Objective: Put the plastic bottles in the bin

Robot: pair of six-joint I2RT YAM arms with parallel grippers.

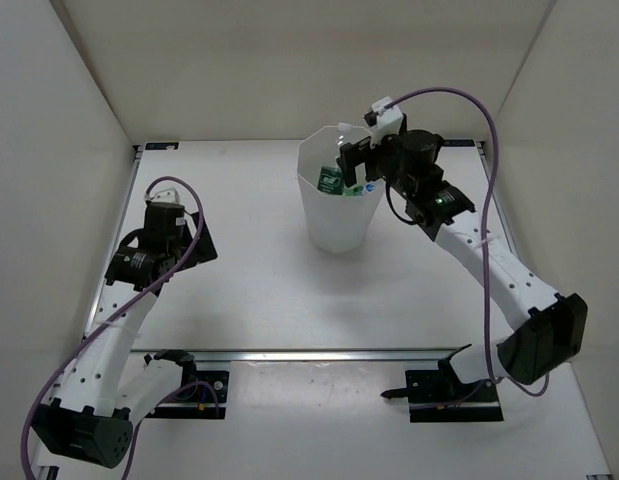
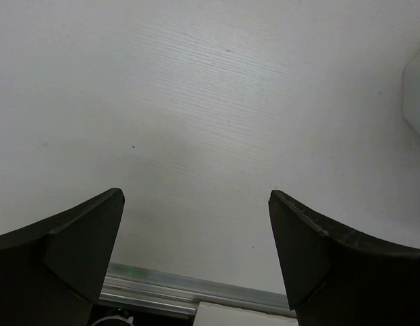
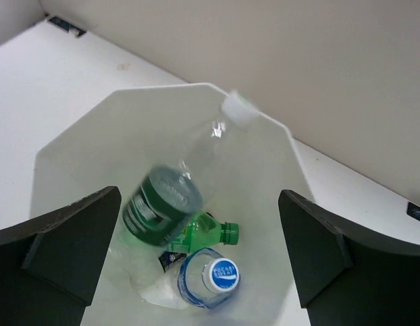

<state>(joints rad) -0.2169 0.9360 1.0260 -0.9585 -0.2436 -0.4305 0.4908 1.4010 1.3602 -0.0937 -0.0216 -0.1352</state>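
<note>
The right tool stood wide open, empty, above the faceted translucent bin. Inside were a blurred green-labelled clear bottle, a green bottle and a blue-capped bottle. The left tool gaped, empty.

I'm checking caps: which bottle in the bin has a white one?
The clear bottle with the green label; the all-green bottle has a green cap, the blue-label bottle a blue one.

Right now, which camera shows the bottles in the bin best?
The right wrist view: it looks down into the bin at a green-labelled bottle, an all-green one and a blue-capped one. The top external view catches only parts of them past the rim; the left wrist view shows no bottles.
</note>
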